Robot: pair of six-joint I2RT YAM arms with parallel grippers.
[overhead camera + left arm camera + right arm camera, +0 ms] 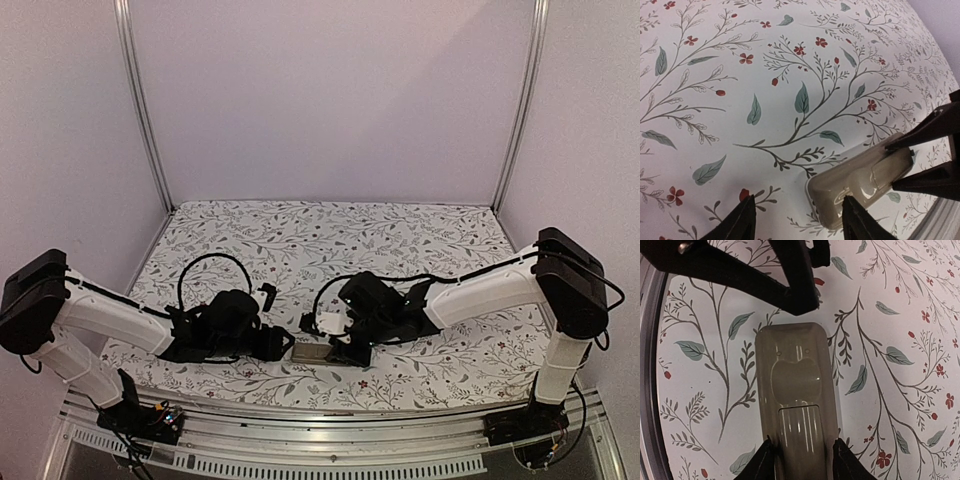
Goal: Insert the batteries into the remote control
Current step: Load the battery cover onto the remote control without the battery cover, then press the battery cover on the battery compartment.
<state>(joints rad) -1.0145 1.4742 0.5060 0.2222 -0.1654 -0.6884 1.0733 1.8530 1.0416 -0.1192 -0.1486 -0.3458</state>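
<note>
The remote control (312, 352) lies face down near the table's front edge, its grey-tan underside up. My right gripper (345, 350) is part open at its right end; in the right wrist view the fingers (762, 462) are at both long sides of the remote (795, 385), by the ribbed cover panel. My left gripper (285, 345) is open at the other end. In the left wrist view its jaws (800, 225) stand wide apart, and one fingertip (857, 217) overlaps the end of the remote (865, 177). No batteries are in view.
The floral cloth (330, 240) covers the table. A metal rail (330, 415) runs along the front edge, close below the remote; it also shows in the right wrist view (647, 390). Plain walls and metal posts (145, 110) enclose the back and sides.
</note>
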